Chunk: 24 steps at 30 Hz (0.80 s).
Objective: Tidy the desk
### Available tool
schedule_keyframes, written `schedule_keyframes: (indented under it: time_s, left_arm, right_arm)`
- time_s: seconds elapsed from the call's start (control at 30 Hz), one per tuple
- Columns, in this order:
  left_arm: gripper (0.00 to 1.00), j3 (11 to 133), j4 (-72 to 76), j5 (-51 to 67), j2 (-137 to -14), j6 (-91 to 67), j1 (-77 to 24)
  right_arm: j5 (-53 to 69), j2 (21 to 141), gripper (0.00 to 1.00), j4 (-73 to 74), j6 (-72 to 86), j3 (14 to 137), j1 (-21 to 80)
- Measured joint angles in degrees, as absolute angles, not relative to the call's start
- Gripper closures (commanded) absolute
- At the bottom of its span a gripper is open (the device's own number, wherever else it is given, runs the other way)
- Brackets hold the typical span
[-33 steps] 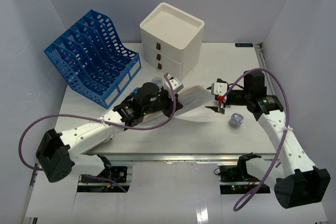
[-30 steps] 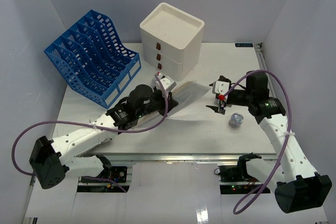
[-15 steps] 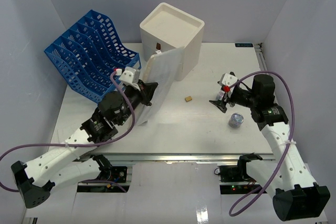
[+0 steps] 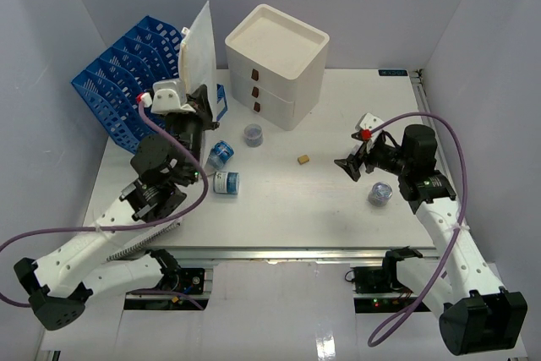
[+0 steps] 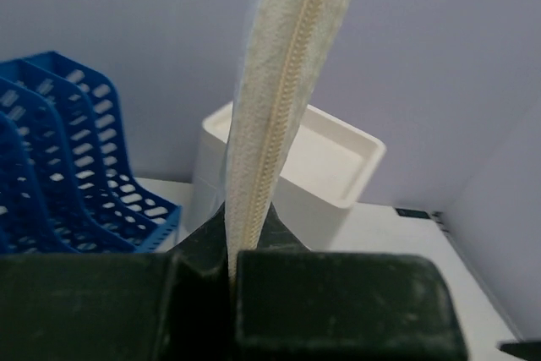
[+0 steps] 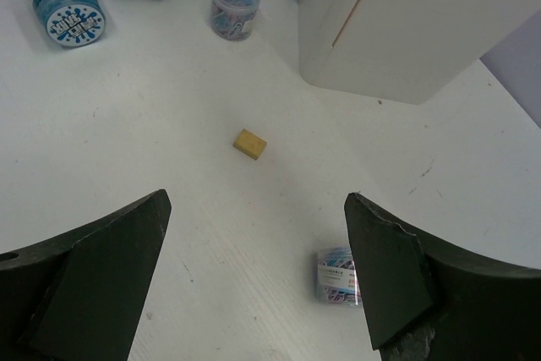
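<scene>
Now gripping a white pouch (image 4: 197, 46) in the left gripper (image 4: 193, 101), jaws clamped shut on its zipper edge. Holding it upright, on edge, at the right end of the blue rack (image 4: 118, 95), far left on the desk (image 4: 287, 209); cannot tell whether it sits in a slot. From the left wrist, a cream zipper rising straight up from between the dark fingers (image 5: 199, 247), the white drawer box (image 4: 275, 57) behind it.

Hanging the right gripper (image 4: 350, 166) over the right part of the desk, jaws spread wide, nothing between them. Looking down from that wrist on a tan block (image 6: 249, 144) alone on bare desk, a clip jar (image 6: 338, 276) close beside one finger, and a clip cup (image 6: 233, 8) near the drawer box. Also blue tubs (image 4: 226, 182), two of them, close together by the left arm, in front of the rack.

Desk flat and white beneath both arms, filling the middle of the top view, metal rail along its near edge.
</scene>
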<state>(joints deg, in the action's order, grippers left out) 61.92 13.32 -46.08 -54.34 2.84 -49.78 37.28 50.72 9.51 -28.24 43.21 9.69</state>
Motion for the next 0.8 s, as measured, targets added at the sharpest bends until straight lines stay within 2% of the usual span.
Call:
schedule_keyframes:
  time_s: [0.27, 0.6, 0.8]
  left_arm:
    - [1.00, 62.59, 31.02, -55.01, -63.70, 19.07, -45.31]
    - [1.00, 71.11, 50.35, -62.31, -80.35, 30.80, -37.23]
    - [1.00, 72.12, 55.49, -62.91, -84.32, 34.24, -35.45]
  right_arm:
    - [38.62, 48.38, 0.10, 5.90, -27.10, 39.34, 9.69]
    - [39.42, 48.55, 0.10, 2.97, -25.04, 36.03, 9.69]
    - [39.40, 49.58, 0.10, 1.15, -24.49, 35.22, 9.69]
